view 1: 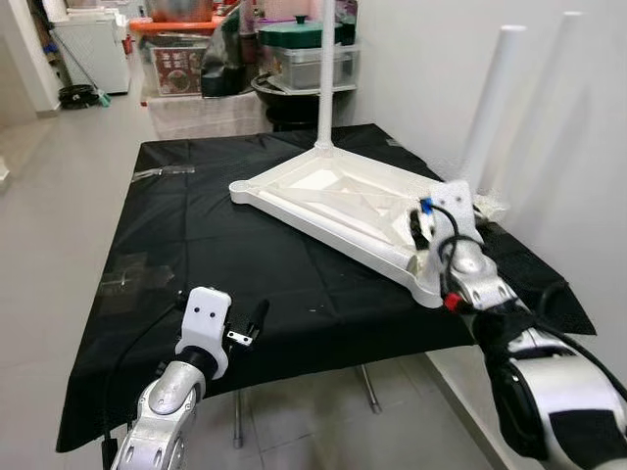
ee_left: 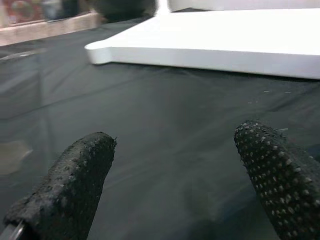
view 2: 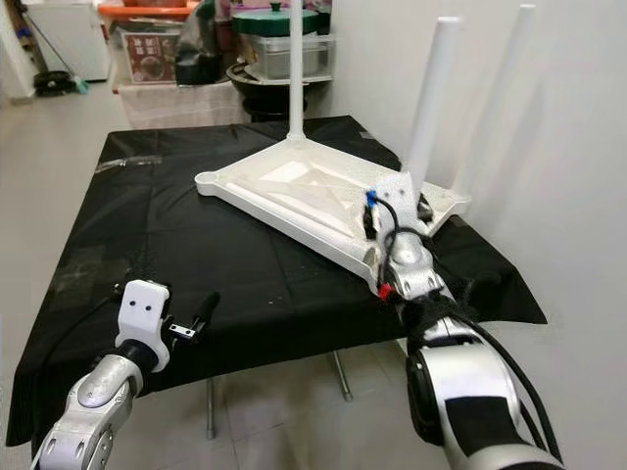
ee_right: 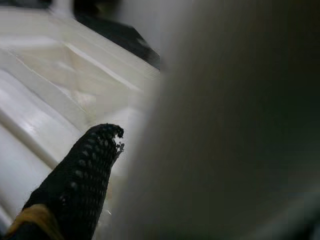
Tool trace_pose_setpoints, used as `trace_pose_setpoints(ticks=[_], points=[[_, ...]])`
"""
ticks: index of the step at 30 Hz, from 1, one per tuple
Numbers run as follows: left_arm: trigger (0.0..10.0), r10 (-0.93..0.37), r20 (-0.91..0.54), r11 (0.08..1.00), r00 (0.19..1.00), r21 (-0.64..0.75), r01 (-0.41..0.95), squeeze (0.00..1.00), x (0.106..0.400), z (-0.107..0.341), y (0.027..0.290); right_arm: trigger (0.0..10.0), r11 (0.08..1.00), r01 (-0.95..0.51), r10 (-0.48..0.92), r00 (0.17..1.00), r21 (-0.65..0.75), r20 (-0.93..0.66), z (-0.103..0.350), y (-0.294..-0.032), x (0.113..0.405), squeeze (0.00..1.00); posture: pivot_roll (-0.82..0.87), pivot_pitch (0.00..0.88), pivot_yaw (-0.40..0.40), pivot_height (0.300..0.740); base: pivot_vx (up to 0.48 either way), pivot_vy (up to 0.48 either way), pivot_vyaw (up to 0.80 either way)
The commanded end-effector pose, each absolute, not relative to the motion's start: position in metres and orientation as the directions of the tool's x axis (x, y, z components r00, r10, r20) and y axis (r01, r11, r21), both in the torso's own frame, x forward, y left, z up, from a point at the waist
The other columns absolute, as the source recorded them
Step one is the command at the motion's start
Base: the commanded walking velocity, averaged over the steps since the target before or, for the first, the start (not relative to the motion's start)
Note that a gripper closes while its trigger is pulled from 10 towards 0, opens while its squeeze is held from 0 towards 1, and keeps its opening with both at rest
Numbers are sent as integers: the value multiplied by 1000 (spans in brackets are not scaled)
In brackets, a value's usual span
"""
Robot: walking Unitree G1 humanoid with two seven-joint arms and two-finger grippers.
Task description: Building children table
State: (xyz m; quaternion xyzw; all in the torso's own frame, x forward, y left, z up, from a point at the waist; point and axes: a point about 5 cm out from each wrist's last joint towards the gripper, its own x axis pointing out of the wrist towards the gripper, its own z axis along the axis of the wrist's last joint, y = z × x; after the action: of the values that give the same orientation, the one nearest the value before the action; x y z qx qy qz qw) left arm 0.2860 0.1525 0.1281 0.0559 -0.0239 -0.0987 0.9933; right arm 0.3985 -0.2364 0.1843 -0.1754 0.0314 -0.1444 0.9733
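- Grey floor (view 1: 59,176) and white wall (view 1: 421,69) around work table draped in black cloth (view 1: 245,255); storage bins (view 1: 181,49) and pots stacked behind far edge.
- Left eye view: white tabletop (view 1: 333,201) lying upside down on cloth, ribbed underside up, toward table's right half, near corner at cloth's front-right edge. One white leg (view 1: 325,73) upright at far corner; two more legs (view 1: 495,98) upright along right side, beside wall.
- Left eye view: right gripper (view 1: 423,227) at tabletop's near-right corner, wrist over the frame rim. Left gripper (view 1: 250,326) low over front of cloth, well apart from tabletop.
- Right eye view: same layout; left gripper's black finger (view 2: 206,305) pointing toward tabletop, nothing between the fingers.
- Left wrist view: both studded fingertips (ee_left: 80,175) spread wide apart over bare cloth, holding nothing; tabletop's edge (ee_left: 210,52) across the far side.
- Right wrist view: one black fingertip (ee_right: 87,170) against tabletop's ribbed underside; large blurred pale shape (ee_right: 235,130), very close to lens, not identifiable. Second finger hidden, so spread or closed cannot be told.
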Motion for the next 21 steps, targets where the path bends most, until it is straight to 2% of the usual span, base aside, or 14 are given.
trace_pose_setpoints(ticks=[1,7,10,12,13,14,16,20,21], points=[[10000,-198,30,973,980,129,193,0,285,128,153,10000,877,296,-325,946,-379,-13,175,-248,391,0,97,0,-54,740,0,0,0],[10000,-197,28,973,980,124,193,0,284,127,154,10000,878,217,-255,966,-427,-33,154,-247,373,0,70,0,-42,740,0,0,0],[10000,-203,33,973,979,118,198,0,286,127,153,10000,908,117,-143,989,-402,-35,143,-229,355,0,47,0,-27,740,0,0,0],[10000,-203,33,973,979,118,198,0,286,127,153,10000,908,117,-143,989,-402,-35,143,-229,355,0,47,0,-27,740,0,0,0],[10000,-208,36,972,977,118,203,0,287,128,152,10000,922,69,-82,996,-381,-18,143,-217,348,0,42,0,-23,740,0,0,0],[10000,-208,36,972,977,118,203,0,287,128,152,10000,922,69,-82,996,-381,-18,143,-217,348,0,42,0,-23,740,0,0,0],[10000,-214,40,971,976,119,208,0,289,129,152,10000,936,-40,44,999,-349,5,145,-194,335,0,39,0,-23,740,0,0,0],[10000,-215,41,971,976,120,209,0,290,130,152,10000,936,-71,77,997,-346,5,146,-187,331,0,39,0,-23,740,0,0,0],[10000,-210,44,972,977,117,204,0,290,130,153,10000,929,-138,160,987,-343,35,151,-175,324,0,40,0,-24,740,0,0,0]])
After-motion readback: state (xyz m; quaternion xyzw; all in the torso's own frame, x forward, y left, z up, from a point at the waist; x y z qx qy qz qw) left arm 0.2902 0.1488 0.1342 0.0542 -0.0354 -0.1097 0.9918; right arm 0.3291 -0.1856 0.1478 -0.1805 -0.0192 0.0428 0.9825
